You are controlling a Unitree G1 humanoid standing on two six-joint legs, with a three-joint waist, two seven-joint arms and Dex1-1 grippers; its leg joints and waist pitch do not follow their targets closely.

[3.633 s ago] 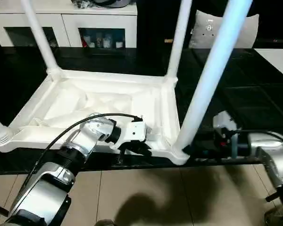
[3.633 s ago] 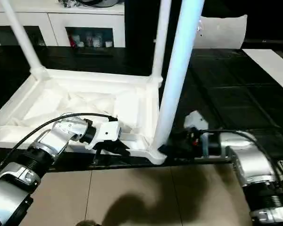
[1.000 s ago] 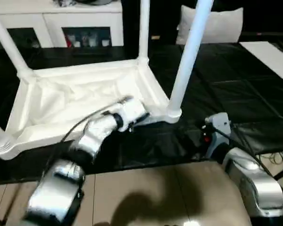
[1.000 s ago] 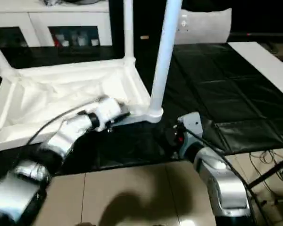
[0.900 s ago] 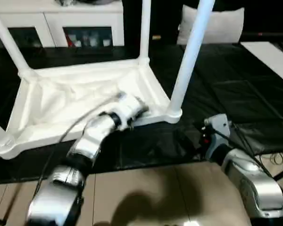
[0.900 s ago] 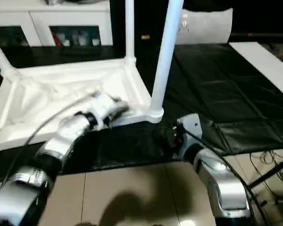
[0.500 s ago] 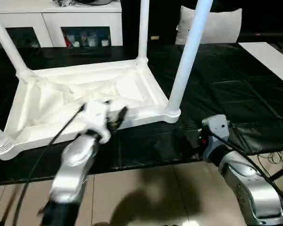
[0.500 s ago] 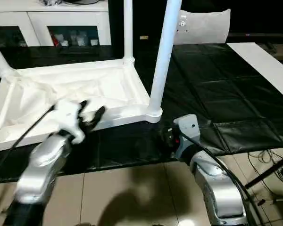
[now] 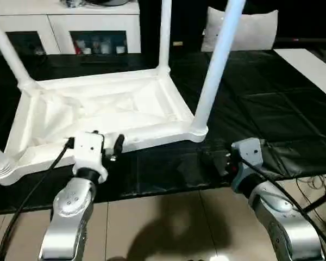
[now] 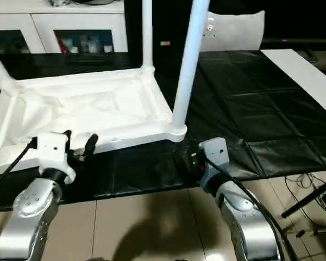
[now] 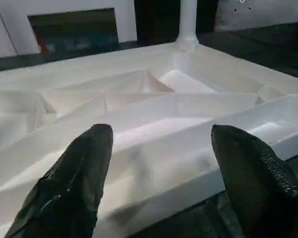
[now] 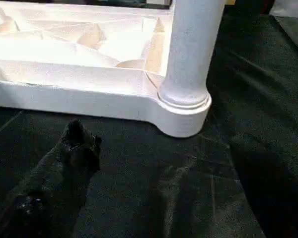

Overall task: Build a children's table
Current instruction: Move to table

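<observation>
No writing can be read on the upturned white plastic ribbed tabletop (image 9: pixel 103 109) lying on black matting (image 9: pixel 261 109), its white tube legs (image 9: pixel 217 60) rising toward twelve o'clock, with the left gripper (image 9: pixel 95 145) and right gripper (image 12: pixel 154 163) spread apart, empty.

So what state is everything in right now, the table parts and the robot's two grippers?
tabletop: upside down on the black mat, ribbed underside up.
near right leg: upright in its corner socket.
far right leg: upright in its socket.
far left leg: standing in its socket.
left gripper: open, empty, at the tabletop's near edge.
right gripper: open, empty, over the mat.
</observation>
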